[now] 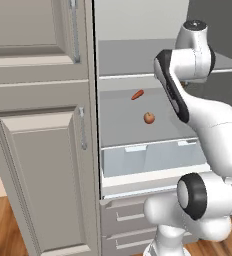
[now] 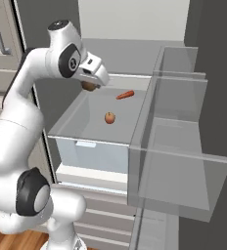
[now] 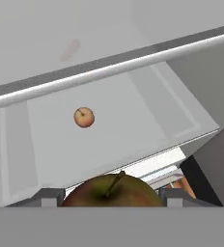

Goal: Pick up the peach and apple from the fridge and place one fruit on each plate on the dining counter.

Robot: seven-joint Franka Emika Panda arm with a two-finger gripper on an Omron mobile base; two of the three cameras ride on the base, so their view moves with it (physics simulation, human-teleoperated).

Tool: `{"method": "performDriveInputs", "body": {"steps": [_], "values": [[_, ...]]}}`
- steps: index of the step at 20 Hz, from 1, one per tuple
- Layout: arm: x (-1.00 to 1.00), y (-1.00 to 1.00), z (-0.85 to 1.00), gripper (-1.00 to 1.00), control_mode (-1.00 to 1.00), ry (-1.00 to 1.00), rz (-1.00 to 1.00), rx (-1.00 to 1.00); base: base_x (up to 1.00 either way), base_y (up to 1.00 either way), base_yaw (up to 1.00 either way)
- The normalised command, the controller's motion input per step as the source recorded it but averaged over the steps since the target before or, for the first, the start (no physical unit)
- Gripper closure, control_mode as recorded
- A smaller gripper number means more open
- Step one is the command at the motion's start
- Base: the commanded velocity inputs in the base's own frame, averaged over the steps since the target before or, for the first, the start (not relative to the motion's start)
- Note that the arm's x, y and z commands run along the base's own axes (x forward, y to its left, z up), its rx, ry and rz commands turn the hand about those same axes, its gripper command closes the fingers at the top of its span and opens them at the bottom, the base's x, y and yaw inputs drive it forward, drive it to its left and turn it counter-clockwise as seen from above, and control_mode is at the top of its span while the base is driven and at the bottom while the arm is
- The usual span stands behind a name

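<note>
On the far left of the left base view we see a beige panelled cabinet (image 1: 38, 125) with a slim metal handle (image 1: 82, 129); just right of it the fridge (image 1: 133, 65) stands open, its pale grey shelves stacked above a translucent bluish drawer (image 1: 153, 159). On the middle shelf (image 1: 123, 120) lie 2 things, well apart from each other: an elongated orange-red carrot-like item (image 1: 137, 94) toward the back, and the peach (image 1: 149, 118) nearer the front; the white arm (image 1: 208, 125) rises on the right and hides the hand in this view.

In the right base view the gripper (image 2: 89, 86) sits at the left of the fridge opening, above the shelf level, with the apple (image 2: 88, 86) tucked dark and round beneath the hand; to its right lies the peach (image 2: 109, 117) on the shelf, then the carrot-like item (image 2: 125, 94), then the clear door bins (image 2: 179, 161) on the open door.

In the hand view the peach (image 3: 84, 117) rests on the shelf left of centre; lower down the apple (image 3: 113, 191) (stem pointing up) fills the space between the 2 fingertips (image 3: 47, 197), which stand at its 2 sides, widely spread and clasping it; it hangs clear of the shelf.
</note>
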Motion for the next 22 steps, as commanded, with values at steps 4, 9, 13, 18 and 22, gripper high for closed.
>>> {"method": "performDriveInputs", "body": {"steps": [4,9,13,18,22], "values": [[-0.89,0.0,-0.54,1.0,-1.0,0.05,-0.04,0.02,0.0,0.0,0.0],[-0.56,0.0,-0.45,1.0,-1.0,0.03,-0.01,0.0,0.0,0.0,0.0],[-0.33,0.0,-0.3,1.0,-1.0,0.02,0.0,0.01,0.0,0.0,0.0],[-0.25,0.0,-0.22,1.0,-1.0,0.0,0.0,0.01,0.0,0.0,0.0],[-0.27,0.0,-0.19,1.0,-1.0,0.0,0.0,0.0,0.0,0.0,0.0]]}}
